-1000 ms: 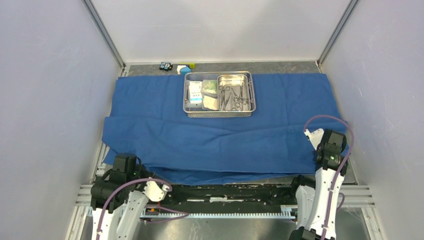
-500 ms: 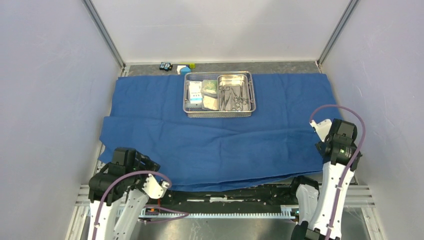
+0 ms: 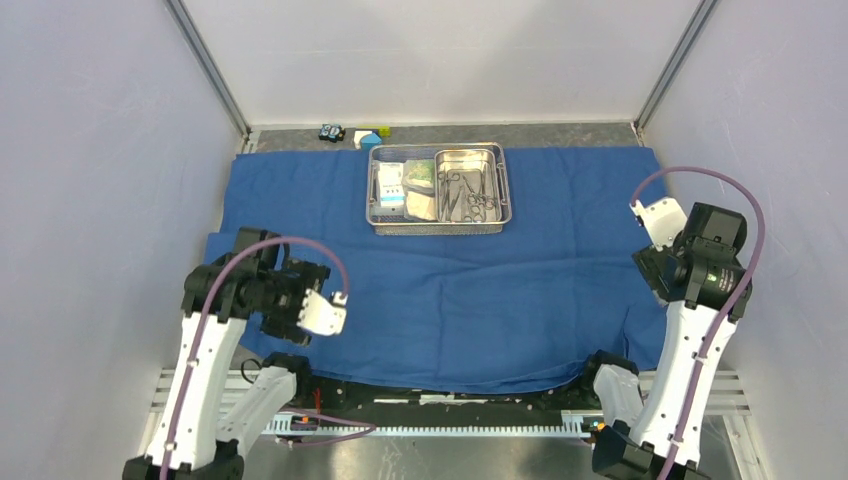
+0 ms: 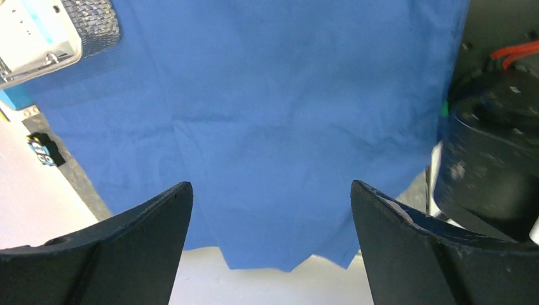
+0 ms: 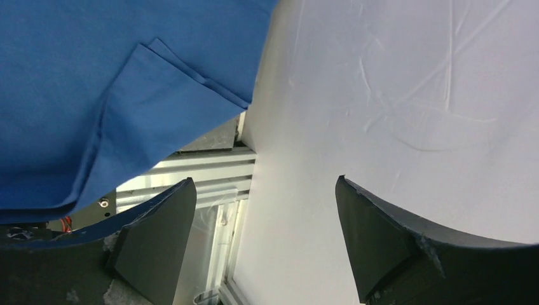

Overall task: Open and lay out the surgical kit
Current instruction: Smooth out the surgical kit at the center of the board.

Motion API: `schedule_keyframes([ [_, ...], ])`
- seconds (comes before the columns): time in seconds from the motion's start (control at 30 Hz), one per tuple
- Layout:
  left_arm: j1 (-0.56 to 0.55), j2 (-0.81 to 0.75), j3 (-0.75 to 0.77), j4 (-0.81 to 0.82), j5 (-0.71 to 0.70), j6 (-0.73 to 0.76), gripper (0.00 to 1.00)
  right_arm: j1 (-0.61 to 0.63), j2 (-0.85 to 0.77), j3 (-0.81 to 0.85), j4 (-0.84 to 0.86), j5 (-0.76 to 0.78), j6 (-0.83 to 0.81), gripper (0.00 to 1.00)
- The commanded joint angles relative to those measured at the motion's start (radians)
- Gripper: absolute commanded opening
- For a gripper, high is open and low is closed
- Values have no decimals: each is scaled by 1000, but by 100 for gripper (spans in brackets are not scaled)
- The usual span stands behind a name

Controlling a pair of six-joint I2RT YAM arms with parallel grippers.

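Note:
The blue cloth wrap (image 3: 440, 280) lies spread over the table, its near edge hanging at the front. On its far half stands the wire-mesh tray (image 3: 437, 225), which holds packets (image 3: 405, 185) on the left. On the tray's right is the smaller steel pan (image 3: 470, 160) with slim metal instruments (image 3: 465, 197). My left gripper (image 3: 300, 290) hovers open above the cloth's (image 4: 267, 95) near left part with nothing between its fingers (image 4: 270, 184). My right gripper (image 3: 660, 270) is raised by the right wall, open and empty (image 5: 264, 179), beside the cloth's near right corner (image 5: 152, 95).
A white-yellow-blue block toy (image 3: 370, 137) and a small black-and-blue object (image 3: 331, 132) lie on the bare strip behind the cloth. White walls close in on both sides. A metal rail (image 3: 440, 400) runs along the near edge between the arm bases.
Both grippers have opened and let go of the cloth's near edge, then risen. The cloth's near fold has been drawn out toward the front and now lies flatter.

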Motion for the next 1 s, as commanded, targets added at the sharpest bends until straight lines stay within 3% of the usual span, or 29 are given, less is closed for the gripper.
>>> schedule_keyframes([
  [0.0, 9, 84, 40, 186, 84, -268, 100, -4, 24, 11, 50, -108, 29, 88],
  [0.17, 48, 230, 44, 453, 78, -582, 100, -3, 106, -56, 243, -358, 84, 88],
  [0.3, 196, 453, 154, 575, 135, -823, 100, 36, 210, -110, 481, -480, 163, 88],
  [0.53, 406, 894, 449, 695, 258, -1311, 100, 252, 397, -185, 918, -412, 297, 89],
  [0.73, 421, 1121, 513, 895, 238, -1573, 100, 266, 640, -163, 1192, -418, 423, 89],
  [0.97, 420, 1291, 561, 1102, 234, -1762, 100, 284, 935, -25, 1341, -359, 518, 89],
])
